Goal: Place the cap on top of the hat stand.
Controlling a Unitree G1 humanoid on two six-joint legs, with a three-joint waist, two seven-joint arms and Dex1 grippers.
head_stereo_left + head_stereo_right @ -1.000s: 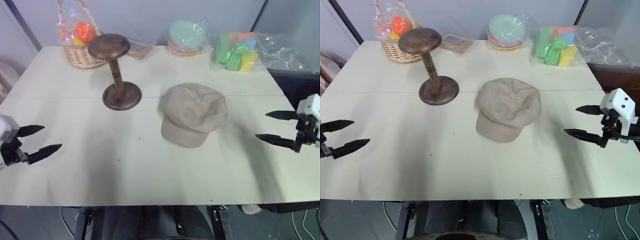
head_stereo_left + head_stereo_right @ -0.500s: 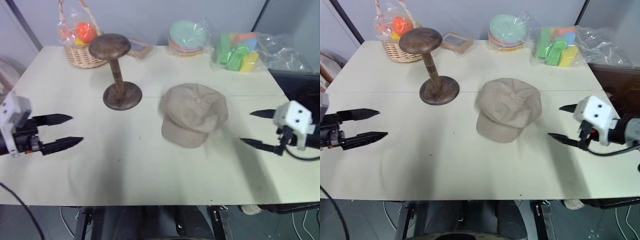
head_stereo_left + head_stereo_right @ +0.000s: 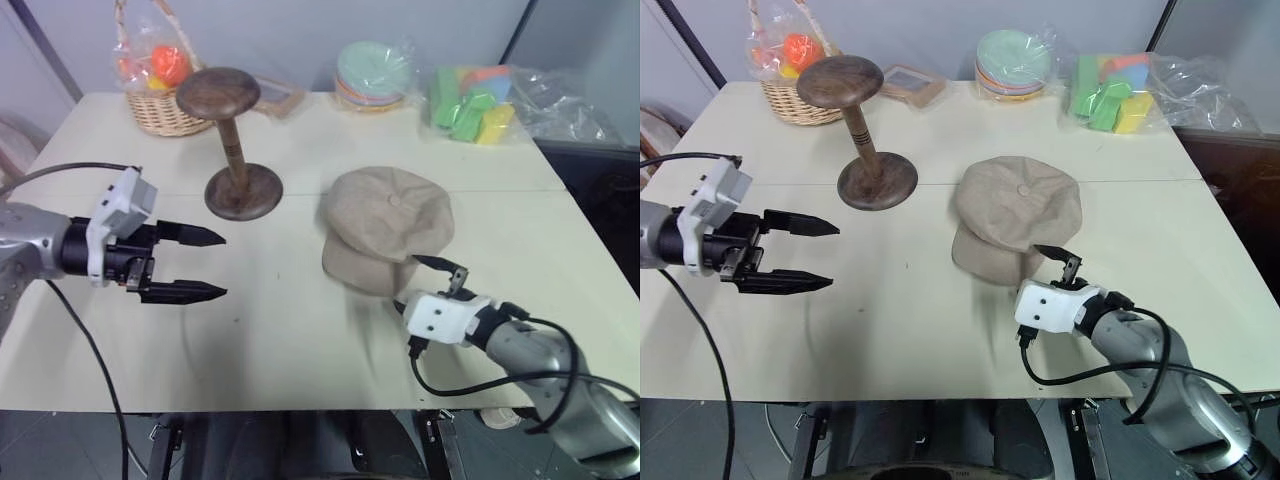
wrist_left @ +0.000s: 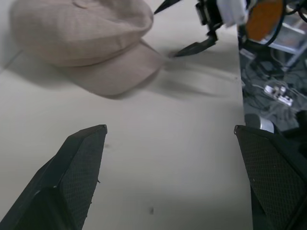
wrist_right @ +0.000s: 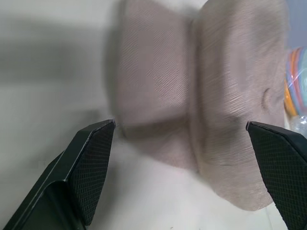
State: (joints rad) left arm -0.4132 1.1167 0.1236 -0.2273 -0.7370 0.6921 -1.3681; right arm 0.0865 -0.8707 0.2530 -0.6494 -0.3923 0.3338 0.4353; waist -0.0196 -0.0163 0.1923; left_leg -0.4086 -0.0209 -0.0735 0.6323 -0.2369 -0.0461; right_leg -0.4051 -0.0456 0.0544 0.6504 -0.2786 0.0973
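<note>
My right gripper sits low at the near side of the table, fingers spread wide and holding nothing, its tips just short of the brim of the cap. From my right wrist, the brim fills the space between my two black fingers, with the crown beyond it.

My left gripper hovers over the left part of the table, pointing across toward the cap, its fingers also spread wide and empty. It stands well apart from the cap and in front of the hat stand.

The cap lies flat near the table's middle, crown up, the top button showing. Its short brim points toward the near edge and slightly left, so its long axis runs from the near side to the far side of the table. No label or writing can be read on it.

Left of the cap and a little farther back, the hat stand is upright on its round base, its rounded top bare.

Along the far edge sit a wicker basket wrapped in plastic with orange items inside, a stack of pale plates in plastic, and a bag of green, yellow and orange blocks. No lettering is readable on any of them.
</note>
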